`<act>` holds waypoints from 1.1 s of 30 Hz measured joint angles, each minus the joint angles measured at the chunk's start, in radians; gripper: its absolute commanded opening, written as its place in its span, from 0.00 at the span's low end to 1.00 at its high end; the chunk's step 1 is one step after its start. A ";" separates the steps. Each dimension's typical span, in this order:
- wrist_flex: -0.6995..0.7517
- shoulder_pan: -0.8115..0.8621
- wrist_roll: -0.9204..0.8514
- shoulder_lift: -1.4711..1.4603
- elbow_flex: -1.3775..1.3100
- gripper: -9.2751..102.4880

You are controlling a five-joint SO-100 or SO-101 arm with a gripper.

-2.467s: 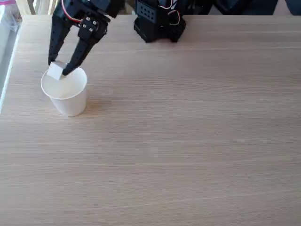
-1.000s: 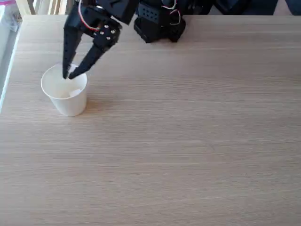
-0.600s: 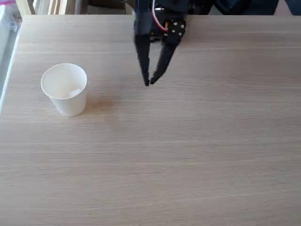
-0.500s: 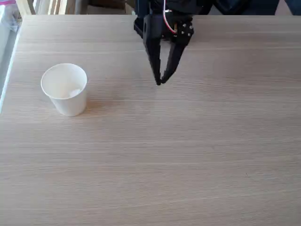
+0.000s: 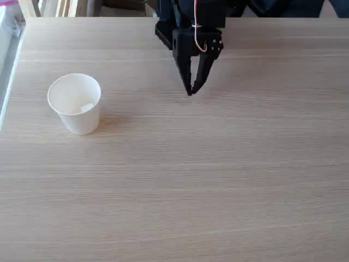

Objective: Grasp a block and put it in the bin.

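Block [image 5: 86,107] apparently inside bin [image 5: 74,103] near table's left edge, gripper [image 5: 190,92] well apart — tips together, empty

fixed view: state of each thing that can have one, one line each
white paper cup: upright on the wooden table, open rim up, something small and white inside
tiny white cube: lying inside the cup, faint against its white wall
black two-finger gripper: pointing down at the table, tips together, holding nothing, well right of the cup

Looked like an office or hobby desk: pale wood-grain laminate tabletop [image 5: 218,180], black robot arm base [image 5: 169,24] mounted at its far edge, light wooden slats [image 5: 52,7] beyond the far-left corner.
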 measured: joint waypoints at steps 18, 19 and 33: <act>0.287 -0.029 0.081 0.143 0.040 0.09; 0.288 -0.029 0.083 0.143 0.040 0.09; 0.291 -0.035 0.091 0.143 0.040 0.09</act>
